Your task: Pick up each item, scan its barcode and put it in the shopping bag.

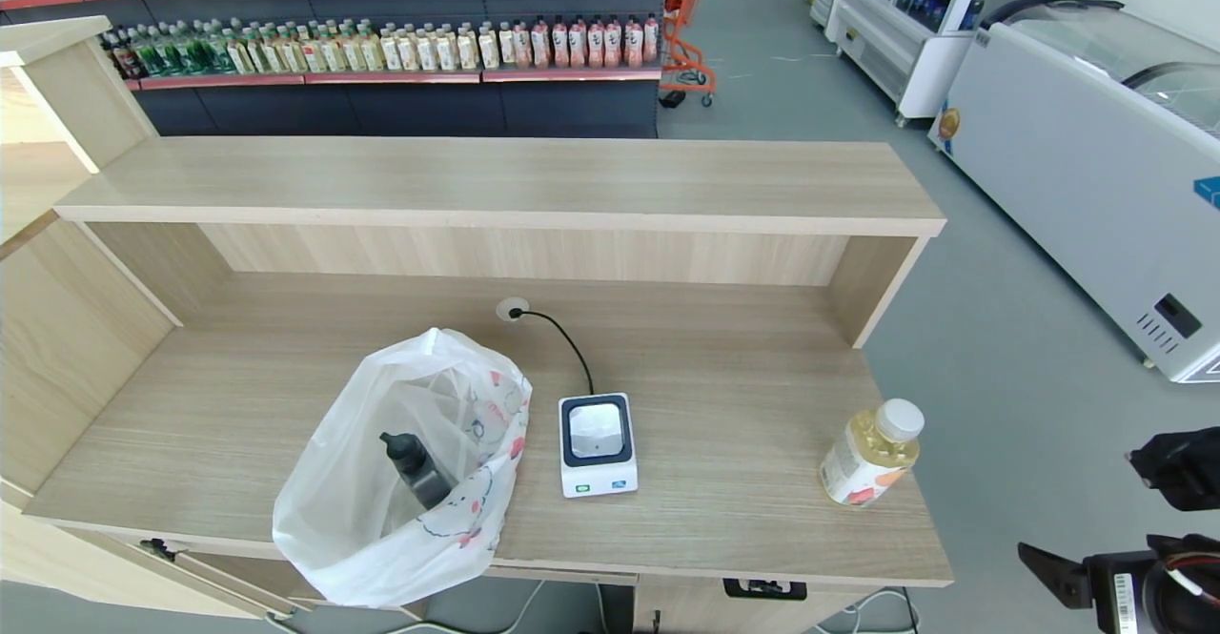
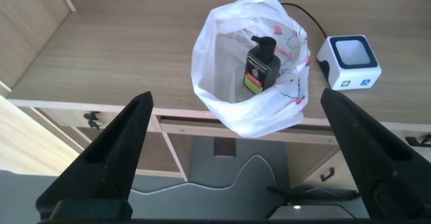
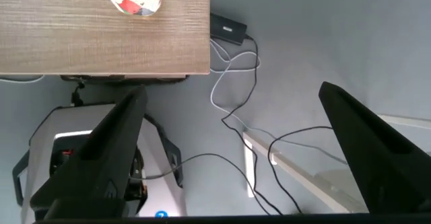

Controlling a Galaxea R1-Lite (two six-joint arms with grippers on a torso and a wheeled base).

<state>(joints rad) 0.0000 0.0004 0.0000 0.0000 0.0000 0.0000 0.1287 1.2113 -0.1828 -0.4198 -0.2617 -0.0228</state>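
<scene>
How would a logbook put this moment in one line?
in shopping bag: black pump bottle | on counter: yellow drink bottle | left gripper: open | right gripper: open

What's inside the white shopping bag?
A black bottle with a pump top sits inside the shopping bag. The bag's crumpled sides cover its bottom, so anything lower down is hidden.
</scene>
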